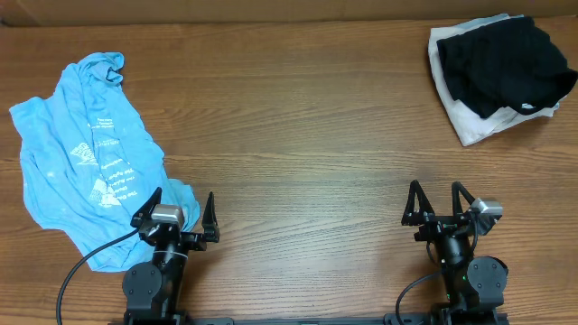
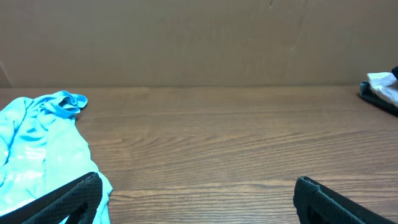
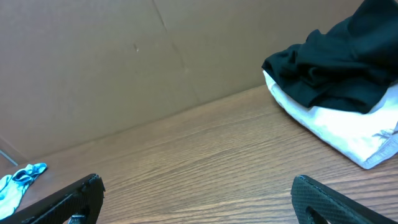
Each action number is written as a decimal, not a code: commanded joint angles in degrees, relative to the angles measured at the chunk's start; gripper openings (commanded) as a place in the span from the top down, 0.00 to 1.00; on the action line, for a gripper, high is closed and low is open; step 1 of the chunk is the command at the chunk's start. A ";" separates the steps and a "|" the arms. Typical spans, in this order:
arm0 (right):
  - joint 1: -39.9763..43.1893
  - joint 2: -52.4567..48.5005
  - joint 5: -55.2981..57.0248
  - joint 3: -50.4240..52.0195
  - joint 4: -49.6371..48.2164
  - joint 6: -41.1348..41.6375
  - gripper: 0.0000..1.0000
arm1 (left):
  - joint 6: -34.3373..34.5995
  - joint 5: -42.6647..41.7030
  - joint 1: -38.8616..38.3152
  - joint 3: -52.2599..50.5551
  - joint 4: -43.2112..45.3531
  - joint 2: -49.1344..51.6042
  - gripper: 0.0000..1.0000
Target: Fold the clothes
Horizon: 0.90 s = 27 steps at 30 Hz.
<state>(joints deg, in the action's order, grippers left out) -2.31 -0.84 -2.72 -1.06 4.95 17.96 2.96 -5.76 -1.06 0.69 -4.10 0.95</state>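
The light blue T-shirt (image 1: 86,153) lies crumpled on the left part of the desk (image 1: 307,135). Its white print faces up, and its near edge reaches under the left jaws, which stand wide open with nothing between them. The right jaws are just as wide and empty, well apart from the shirt, over bare wood. By its look the shirt is thin, soft and light. It will likely sag and drag rather than keep any shape, and a pinch may catch both layers or slide off a smooth fold. The collar (image 1: 107,63), bunched at the far end, is the clearest landmark. The best holds are probably the shoulder seams on either side of it, or two corners of the hem once they are found, so that the cloth can be drawn flat before any fold. Much is unclear: the sleeves and hem are lost in the wrinkles, and the left arm (image 1: 153,271) covers part of the near edge. It cannot be told whether the left finger touches the cloth or only stands above it. The left wrist view cuts the shirt off at its left border, and the right wrist view shows only a blue scrap. In the far right corner a black garment (image 1: 506,63) hides most of a white garment (image 1: 470,126).
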 commanded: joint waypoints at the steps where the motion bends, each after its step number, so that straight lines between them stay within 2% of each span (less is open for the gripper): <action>1: -0.22 0.46 0.07 0.59 -0.35 0.11 0.00 | 0.44 0.39 0.44 -0.37 0.07 -0.70 0.00; 27: -0.22 0.46 2.14 0.59 -0.20 0.09 0.00 | 0.44 0.42 0.44 -0.37 0.07 -0.70 0.00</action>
<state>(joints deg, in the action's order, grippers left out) -2.28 -0.84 -1.45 -1.06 5.10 17.98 2.96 -5.76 -1.06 0.69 -4.10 0.95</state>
